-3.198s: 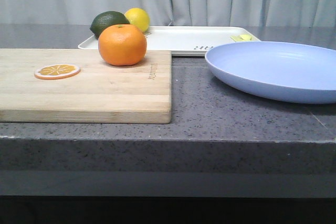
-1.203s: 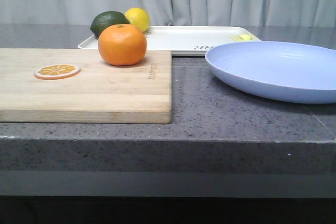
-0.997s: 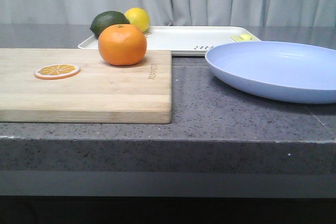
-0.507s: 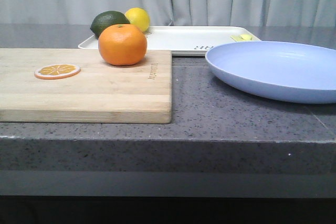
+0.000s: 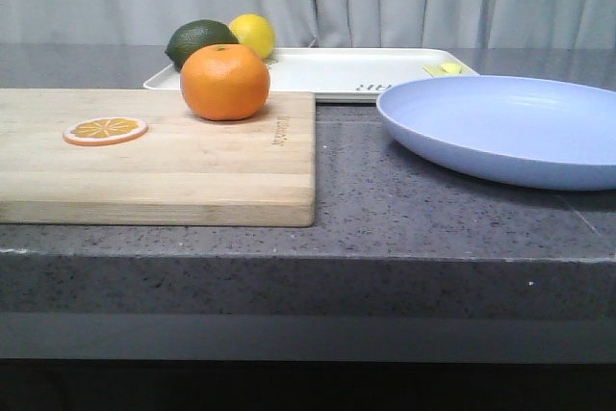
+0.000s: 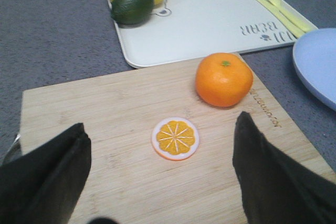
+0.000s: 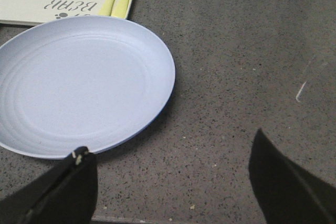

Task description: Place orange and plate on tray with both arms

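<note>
Orange [image 5: 224,82] on cutting board [image 5: 192,166]; plate [image 5: 505,128] on desk [image 5: 404,199].
Left gripper [image 6: 160,174] and right gripper [image 7: 173,182]: jaws spread wide, holding nothing; tray [image 5: 337,72] lay behind.

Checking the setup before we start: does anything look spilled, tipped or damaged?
Nothing stands out. The orange sits whole on the cutting board, the plate lies flat and unbroken on the counter, and the tray shows no spill.

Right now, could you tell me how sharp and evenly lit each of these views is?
Front view: soft, even light, the round bright orange sharp. Left wrist view: its black jaws blurred, the thin orange slice clear. Right wrist view: the pale lavender-blue plate casts a soft shadow; no glare.
</note>
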Motion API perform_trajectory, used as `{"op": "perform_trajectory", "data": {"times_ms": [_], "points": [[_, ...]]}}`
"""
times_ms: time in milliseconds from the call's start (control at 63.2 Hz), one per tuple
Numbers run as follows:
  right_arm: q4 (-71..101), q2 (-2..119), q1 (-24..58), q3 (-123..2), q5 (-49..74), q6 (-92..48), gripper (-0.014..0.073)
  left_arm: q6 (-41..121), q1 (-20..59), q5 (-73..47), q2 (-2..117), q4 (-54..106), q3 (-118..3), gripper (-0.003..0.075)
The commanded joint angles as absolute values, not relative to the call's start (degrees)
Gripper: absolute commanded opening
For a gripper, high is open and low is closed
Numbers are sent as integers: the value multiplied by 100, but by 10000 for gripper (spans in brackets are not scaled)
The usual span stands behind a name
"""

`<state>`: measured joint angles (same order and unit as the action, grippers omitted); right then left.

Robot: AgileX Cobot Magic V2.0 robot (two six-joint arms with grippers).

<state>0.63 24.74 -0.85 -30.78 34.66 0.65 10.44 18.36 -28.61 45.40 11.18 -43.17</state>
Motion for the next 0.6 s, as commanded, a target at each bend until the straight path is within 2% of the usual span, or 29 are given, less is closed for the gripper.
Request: {"op": "perform_trajectory", "data": {"times_ms": [0, 285, 586], "points": [[70, 2559, -123, -3274, 3093, 0, 599, 1052, 2119, -2491, 5009, 1056, -4768, 553], [75, 2559, -123, -3274, 3110, 0, 599, 1052, 2954, -2491, 6579, 699, -5836, 643], [75, 2559, -123, -3274, 3110, 0, 599, 1052, 3236, -2516, 8129, 648, -7046, 642]]}}
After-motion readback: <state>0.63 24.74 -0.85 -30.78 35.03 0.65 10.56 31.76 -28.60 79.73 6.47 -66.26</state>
